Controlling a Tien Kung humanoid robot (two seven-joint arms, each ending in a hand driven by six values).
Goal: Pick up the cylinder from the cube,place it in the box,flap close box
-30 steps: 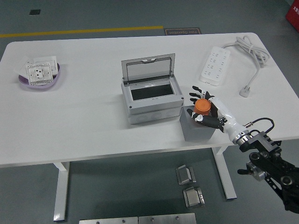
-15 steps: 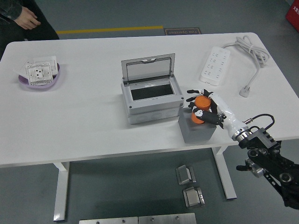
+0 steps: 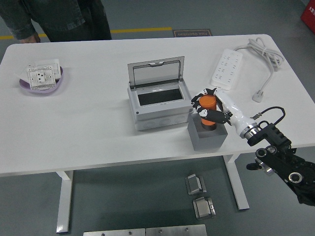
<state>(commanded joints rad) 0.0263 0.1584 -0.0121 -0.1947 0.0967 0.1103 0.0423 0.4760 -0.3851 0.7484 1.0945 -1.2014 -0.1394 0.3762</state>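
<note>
An orange cylinder (image 3: 207, 103) hangs just above the grey cube (image 3: 206, 138), which stands at the table's near edge. My right hand (image 3: 206, 105) is shut on the cylinder, fingers curled round it from the right. To the left of the hand stands the grey box (image 3: 158, 105), its clear lid (image 3: 157, 71) propped up at the back and its dark inside showing. The left arm is out of view.
A white power strip (image 3: 228, 68) with its cable (image 3: 266, 56) lies at the back right. A purple dish (image 3: 43, 83) holding a white socket plate sits at the far left. A person in dark clothes (image 3: 59, 17) stands at the far left side.
My right hand has closed on the cylinder and lifted it just off the cube. A person has stepped in at the table's far left.
</note>
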